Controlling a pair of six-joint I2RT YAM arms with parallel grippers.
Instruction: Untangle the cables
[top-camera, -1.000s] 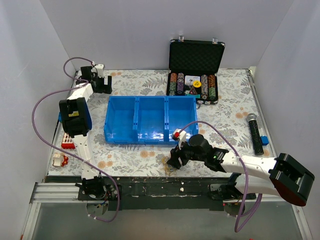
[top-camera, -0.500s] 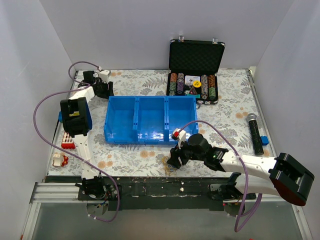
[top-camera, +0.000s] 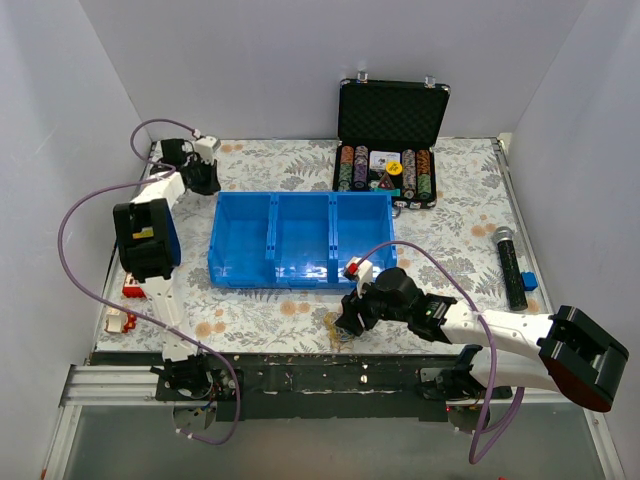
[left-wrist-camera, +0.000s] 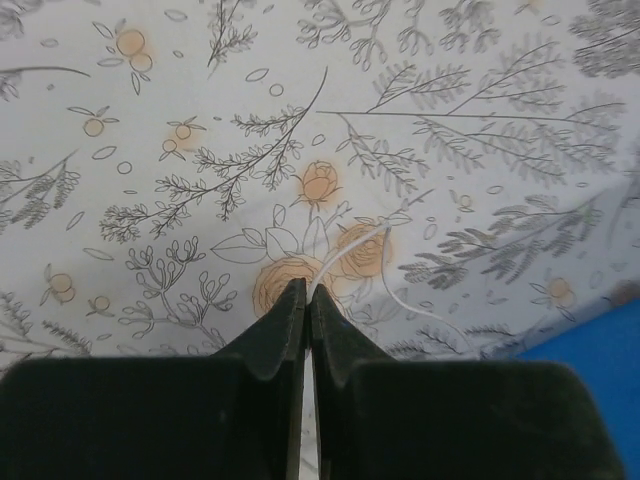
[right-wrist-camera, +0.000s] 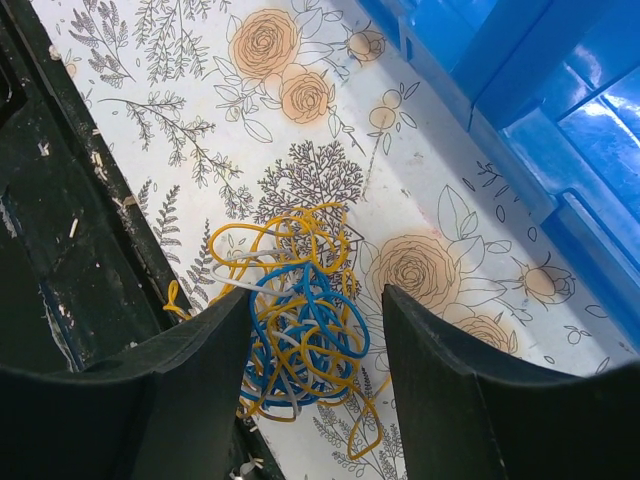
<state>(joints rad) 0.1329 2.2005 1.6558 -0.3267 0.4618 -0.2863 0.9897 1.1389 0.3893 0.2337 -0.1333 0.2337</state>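
**Cables balled at the near edge under the spread right claw; left claw pinching a white strand at the far-left corner**

Obs. 1: You have the right claw (right-wrist-camera: 312, 300) released, jaws wide apart. In its wrist view the cables (right-wrist-camera: 295, 335) sit directly between and below the two fingers, as a knotted ball of yellow, blue and whitish loops. Whether either finger touches the ball cannot be told.

Obs. 2: The ball lies on the tabletop (top-camera: 450, 230) at its near edge, about mid-width. A few yellow loops lap onto the black rail (right-wrist-camera: 90, 230) that runs along that edge. The blue bin (right-wrist-camera: 520, 130) stands beyond the ball, apart from it.

Obs. 3: From overhead, the right claw (top-camera: 346, 320) is right at the cables (top-camera: 333, 326), between the bin's near wall (top-camera: 300, 275) and the near edge.

Obs. 4: Your left claw (left-wrist-camera: 305, 292) is clenched, fingertips pressed together on a thin white wire (left-wrist-camera: 350, 243). The wire comes out from between the tips and curves across the floral tabletop (left-wrist-camera: 200, 100).

Obs. 5: Overhead, the left claw (top-camera: 203, 172) is at the far-left corner, well apart from the ball. The white wire is too thin to trace in that view.
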